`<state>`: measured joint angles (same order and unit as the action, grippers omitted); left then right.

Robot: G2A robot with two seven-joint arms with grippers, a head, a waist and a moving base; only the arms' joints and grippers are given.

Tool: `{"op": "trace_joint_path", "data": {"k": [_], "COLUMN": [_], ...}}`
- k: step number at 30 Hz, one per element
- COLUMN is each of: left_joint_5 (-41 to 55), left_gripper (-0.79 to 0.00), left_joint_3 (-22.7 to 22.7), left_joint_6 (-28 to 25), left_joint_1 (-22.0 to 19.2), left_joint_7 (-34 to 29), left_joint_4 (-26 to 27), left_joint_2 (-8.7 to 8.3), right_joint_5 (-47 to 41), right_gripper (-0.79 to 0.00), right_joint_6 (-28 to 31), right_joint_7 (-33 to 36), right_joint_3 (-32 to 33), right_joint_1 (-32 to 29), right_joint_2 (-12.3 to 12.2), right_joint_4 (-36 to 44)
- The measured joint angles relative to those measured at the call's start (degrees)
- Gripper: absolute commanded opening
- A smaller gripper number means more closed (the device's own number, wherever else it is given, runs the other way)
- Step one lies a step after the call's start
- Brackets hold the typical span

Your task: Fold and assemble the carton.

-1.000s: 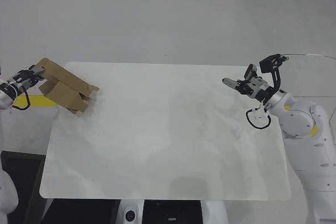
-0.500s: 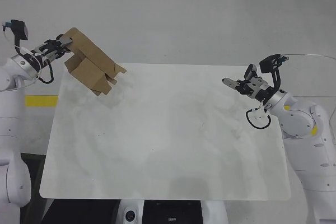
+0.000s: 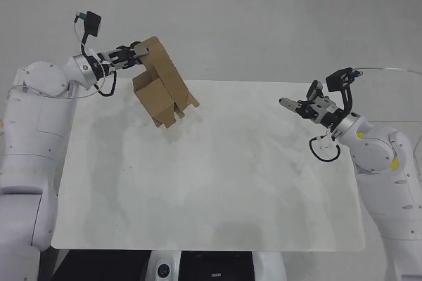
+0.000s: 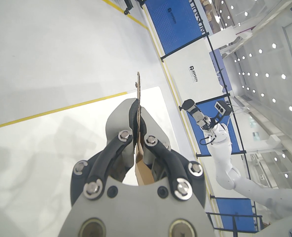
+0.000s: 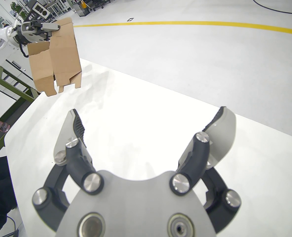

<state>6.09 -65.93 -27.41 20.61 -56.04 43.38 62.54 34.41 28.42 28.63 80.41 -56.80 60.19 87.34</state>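
— Table [image 3: 211, 183] is white; where's the carton [image 3: 162, 88]?
— Up in the air over the far left corner, flaps hanging down, clear of the surface
— Who has it?
— Left gripper [image 3: 137, 53], pinched tight on its upper edge. Right gripper [image 3: 287, 103] hovers over the far right side, fingers spread, holding nothing

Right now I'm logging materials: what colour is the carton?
The carton is plain brown cardboard, clearest in the right wrist view.
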Motion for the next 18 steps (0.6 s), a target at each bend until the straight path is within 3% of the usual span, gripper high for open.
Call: {"op": "trace_joint_path", "data": {"k": [11, 18], "left_joint_5": [9.8, 10.1], "left_gripper": [-0.785, -0.785], "left_joint_3": [1.8, 2.5], "left_joint_6": [0.9, -1.1], "left_joint_1": [5.5, 9.5], "left_joint_7": [-7.9, -8.8], "left_joint_4": [6.0, 11.5], "left_joint_2": [0.74, 0.58], "right_joint_5": [0.0, -0.8], "right_gripper": [0.000, 0.000], "right_joint_6": [0.0, -0.1], "right_joint_7": [0.0, -0.2], "right_joint_3": [0.0, -0.3], "right_joint_1": [0.0, -0.4], "right_joint_2": [0.0, 0.1], "right_joint_4": [0.0, 0.0]}}
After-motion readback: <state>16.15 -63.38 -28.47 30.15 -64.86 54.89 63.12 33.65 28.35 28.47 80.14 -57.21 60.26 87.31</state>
